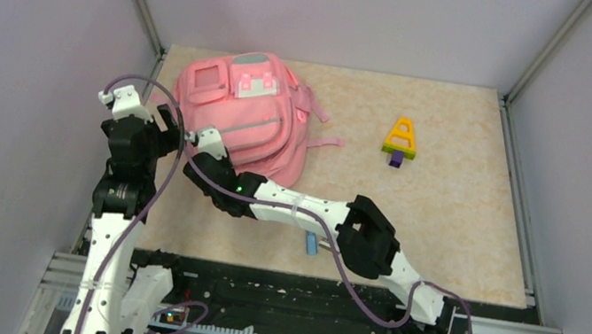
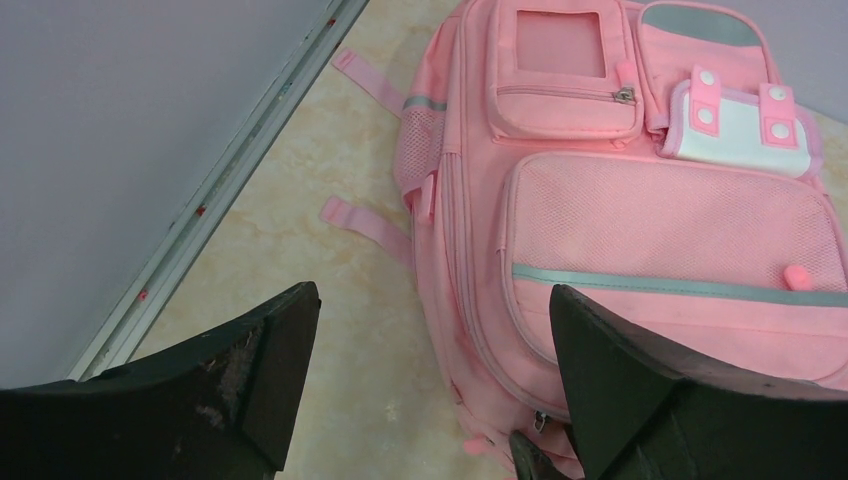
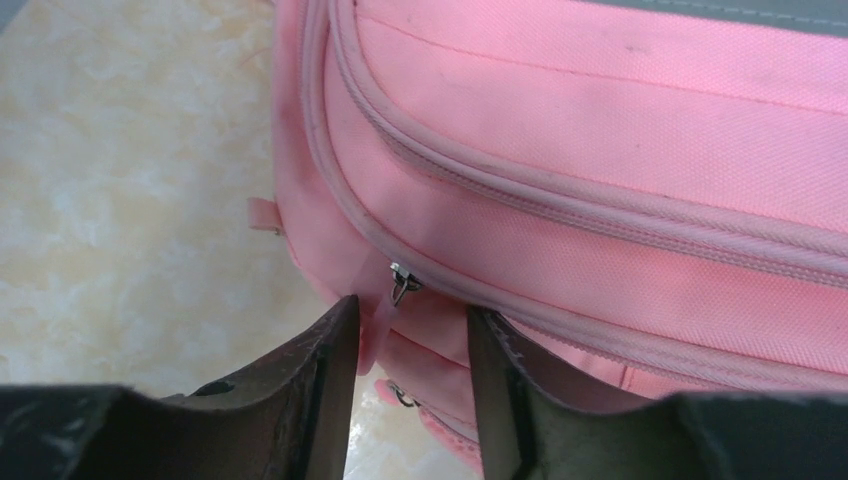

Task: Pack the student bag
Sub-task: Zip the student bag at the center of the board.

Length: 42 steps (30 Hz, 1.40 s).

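Observation:
The pink student bag (image 1: 242,114) lies flat at the back left of the table, front pockets up. It fills the right half of the left wrist view (image 2: 620,250) and most of the right wrist view (image 3: 600,150). My left gripper (image 1: 172,125) is open and empty at the bag's near left corner, one finger over the table and one over the bag (image 2: 435,300). My right gripper (image 1: 195,137) reaches across to that same corner. Its jaws (image 3: 405,310) stand apart on either side of a metal zipper slider with a pink pull tab (image 3: 400,285), not closed on it.
A yellow A-shaped toy on green and purple blocks (image 1: 401,139) stands at the back right. A small blue object (image 1: 312,243) lies near the front edge under my right arm. A metal rail and the left wall (image 2: 200,210) run close beside the bag.

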Tool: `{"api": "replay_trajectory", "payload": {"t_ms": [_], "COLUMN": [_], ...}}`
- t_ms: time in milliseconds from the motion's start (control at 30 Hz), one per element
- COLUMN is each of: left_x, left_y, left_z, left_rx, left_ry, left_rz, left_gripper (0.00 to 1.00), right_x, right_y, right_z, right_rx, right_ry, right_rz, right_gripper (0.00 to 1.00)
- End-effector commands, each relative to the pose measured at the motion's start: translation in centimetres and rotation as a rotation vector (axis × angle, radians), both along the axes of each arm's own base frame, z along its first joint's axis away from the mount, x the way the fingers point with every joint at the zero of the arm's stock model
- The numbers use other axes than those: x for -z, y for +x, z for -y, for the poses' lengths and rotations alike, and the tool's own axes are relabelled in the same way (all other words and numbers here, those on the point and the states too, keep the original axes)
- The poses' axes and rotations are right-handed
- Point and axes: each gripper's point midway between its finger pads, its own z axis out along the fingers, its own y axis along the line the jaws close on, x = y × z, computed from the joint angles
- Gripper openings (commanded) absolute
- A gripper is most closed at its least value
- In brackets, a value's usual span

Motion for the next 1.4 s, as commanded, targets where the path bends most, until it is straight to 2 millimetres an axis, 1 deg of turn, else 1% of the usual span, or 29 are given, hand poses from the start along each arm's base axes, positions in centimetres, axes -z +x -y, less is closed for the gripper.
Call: {"api": "replay_trajectory", "payload": {"t_ms": [0,33,133,167,300,333,400,433,467,533,567,600,667,733,800,867,967,1000,1067,1167,1367], "left_x": [-1.1,-1.0,-1.0,-1.0,-0.9,-0.9,-0.8,-0.7,-0.7,-0.4,-0.3,-0.3,0.0,0.4,1.3,3.6,7.7,9.7,11.8,13.4,14.9], "left_y": [0.4,0.3,0.3,0.3,0.3,0.4,0.4,0.4,0.4,0.5,0.6,0.7,0.9,1.0,1.0,0.9,0.5,0.1,-0.5,-1.3,-2.2], "left_z": [0.1,0.1,0.1,0.1,0.0,0.0,0.0,0.0,0.0,0.0,0.1,0.2,0.6,1.4,2.9,4.8,7.5,8.2,8.9,9.3,10.4], "left_rx": [0.008,0.006,0.006,0.007,0.005,0.003,0.002,0.002,0.005,0.009,0.010,0.014,0.029,0.047,0.081,0.115,0.182,0.184,0.175,0.170,0.213], "left_ry": [0.003,0.003,0.004,0.004,0.006,0.006,0.008,0.008,0.008,0.006,0.005,0.000,-0.024,-0.087,-0.195,-0.331,-0.512,-0.570,-0.650,-0.699,-0.730], "left_rz": [0.052,0.051,0.050,0.051,0.047,0.044,0.041,0.039,0.036,0.028,0.026,0.024,0.018,0.014,0.014,0.005,-0.008,-0.027,-0.040,-0.037,-0.052], "left_gripper": [0.90,0.90,0.90,0.90,0.90,0.90,0.90,0.90,0.90,0.90,0.90,0.90,0.90,0.90,0.90,0.90,0.87,0.86,0.85,0.84,0.83], "right_x": [-1.4,-1.3,-1.4,-1.4,-2.6,-2.7,-3.5,-3.1,-3.4,-3.3,-2.7,-2.6,-2.8,-2.9,-2.9,-2.7,-2.3,-2.2,-2.2,-2.2,-2.3], "right_y": [-0.1,-0.2,-0.2,-0.3,-0.9,-1.0,-1.2,-1.2,-1.1,-1.0,-1.0,-1.0,-0.8,-0.6,-0.6,-0.4,-0.3,-0.2,-0.2,-0.3,-0.4], "right_z": [-0.6,-0.5,-0.1,0.1,1.6,2.2,3.5,4.2,5.0,6.7,7.8,8.7,9.9,10.8,11.3,11.9,12.4,12.6,12.8,13.0,12.6], "right_rx": [-0.006,-0.006,-0.002,0.000,-0.003,-0.002,0.002,0.005,0.012,0.022,0.028,0.033,0.030,0.016,0.001,-0.002,-0.015,-0.015,-0.018,-0.024,-0.041], "right_ry": [0.000,-0.002,-0.005,-0.005,0.007,0.003,0.000,-0.017,-0.019,-0.035,-0.050,-0.053,-0.038,-0.017,0.009,0.032,0.060,0.065,0.069,0.078,0.102], "right_rz": [0.051,0.048,0.046,0.044,0.040,0.038,0.038,0.031,0.024,0.009,-0.001,-0.011,-0.026,-0.049,-0.079,-0.109,-0.154,-0.161,-0.166,-0.169,-0.181], "right_gripper": [0.37,0.33,0.06,0.00,0.00,0.00,0.00,0.00,0.00,0.00,0.00,0.00,0.00,0.00,0.00,0.00,0.00,0.00,0.00,0.00,0.00]}}
